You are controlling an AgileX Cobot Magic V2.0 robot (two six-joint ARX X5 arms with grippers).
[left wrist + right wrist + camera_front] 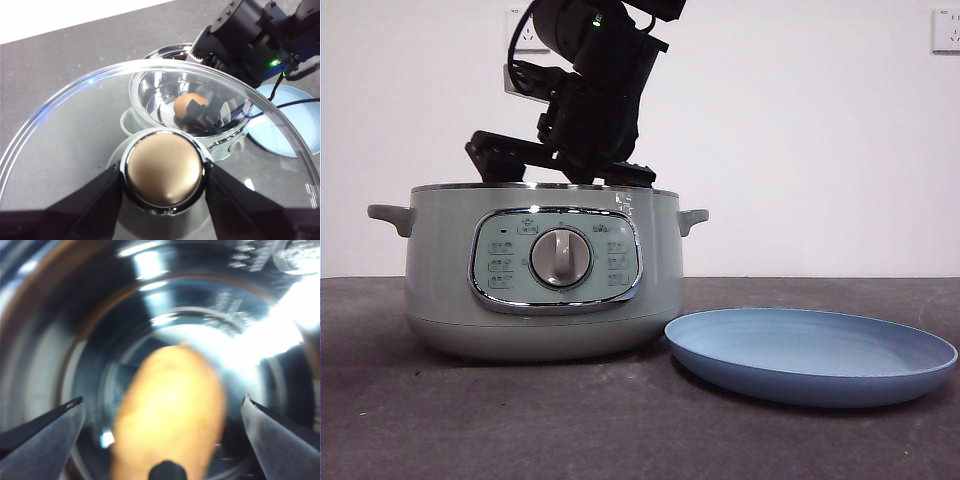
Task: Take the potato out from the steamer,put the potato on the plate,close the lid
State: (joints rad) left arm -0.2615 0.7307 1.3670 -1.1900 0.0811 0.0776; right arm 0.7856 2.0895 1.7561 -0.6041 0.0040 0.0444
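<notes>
The potato [170, 415] is framed between the spread jaws of the right gripper [162, 405] — untouched, inside the steamer [450, 260]; the lid [75, 140] is held clamped by the left gripper [163, 182].

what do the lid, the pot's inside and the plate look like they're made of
Lid: clear, likely glass, since the table shows through it; its knob looks glossy.
Steamer inside: polished metal, mirror-like reflections.
Plate: matte light blue, no glare; ceramic or plastic, cannot tell.
</notes>
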